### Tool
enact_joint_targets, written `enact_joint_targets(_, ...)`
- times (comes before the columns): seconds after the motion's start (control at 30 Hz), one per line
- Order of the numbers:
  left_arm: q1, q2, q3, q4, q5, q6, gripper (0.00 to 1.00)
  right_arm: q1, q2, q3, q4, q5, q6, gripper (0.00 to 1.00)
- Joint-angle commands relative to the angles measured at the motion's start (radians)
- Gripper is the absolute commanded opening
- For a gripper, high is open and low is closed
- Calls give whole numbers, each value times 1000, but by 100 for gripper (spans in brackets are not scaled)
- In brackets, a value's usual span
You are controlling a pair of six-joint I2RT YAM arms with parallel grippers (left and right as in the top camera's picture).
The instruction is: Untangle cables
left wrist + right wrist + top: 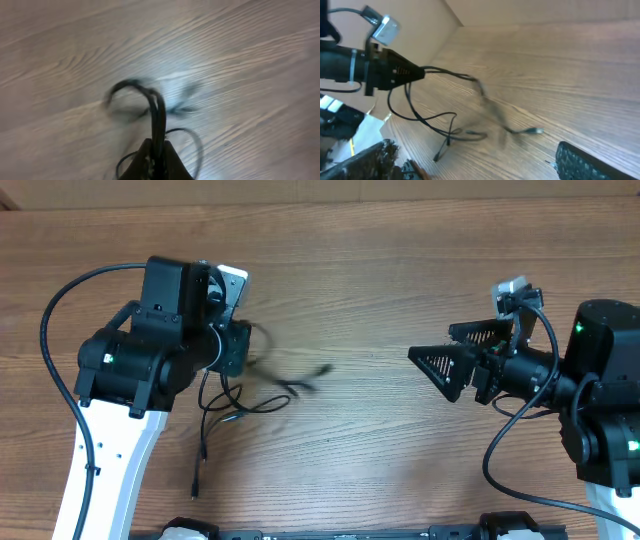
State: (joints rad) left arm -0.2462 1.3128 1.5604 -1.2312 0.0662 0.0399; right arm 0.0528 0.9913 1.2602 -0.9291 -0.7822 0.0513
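The cables (pixel 262 385) are thin black cords tangled in loops on the wooden table, just right of my left arm. My left gripper (pixel 158 150) is shut on a bunch of the cables (pixel 155 112) and holds them off the table; loops hang blurred below. One plug end (pixel 195 488) lies near the front edge. My right gripper (pixel 440 365) is open and empty, well to the right of the cables. In the right wrist view the cables (pixel 450 127) trail from the left gripper (pixel 417 73), with a plug (pixel 535 131) on the table.
A wooden table (pixel 380 260) fills the overhead view. The thick black arm cables (pixel 60 300) curve at the far left and beside the right arm (pixel 510 440). A pale wall (pixel 530 10) shows behind the table in the right wrist view.
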Motion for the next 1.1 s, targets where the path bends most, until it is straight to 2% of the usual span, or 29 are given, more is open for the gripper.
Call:
enact_joint_targets(0.0,6,-11,19,42,217,97,4,-5,-7,3,-3,34,-7,100)
enact_joint_targets(0.23,6,-11,19,58,554,311,4,-4,23,3,-36,33,-12,100)
enact_joint_targets(0.4,6,-11,19,89,727,330,4,22,73,3,-122,-25,-160,100)
enact_joint_targets(0.53,2,-11,19,146,890,330,4,68,114,3,-148,-34,-192,100)
enact_joint_targets(0.73,-46,-11,19,192,975,327,4,111,204,3,-136,-34,-191,100)
enact_joint_targets(0.93,-91,-11,19,216,975,327,4,149,270,3,-133,-34,-196,96)
enact_joint_targets(1.07,-97,-11,19,227,995,327,4,182,288,3,-135,-25,-244,85)
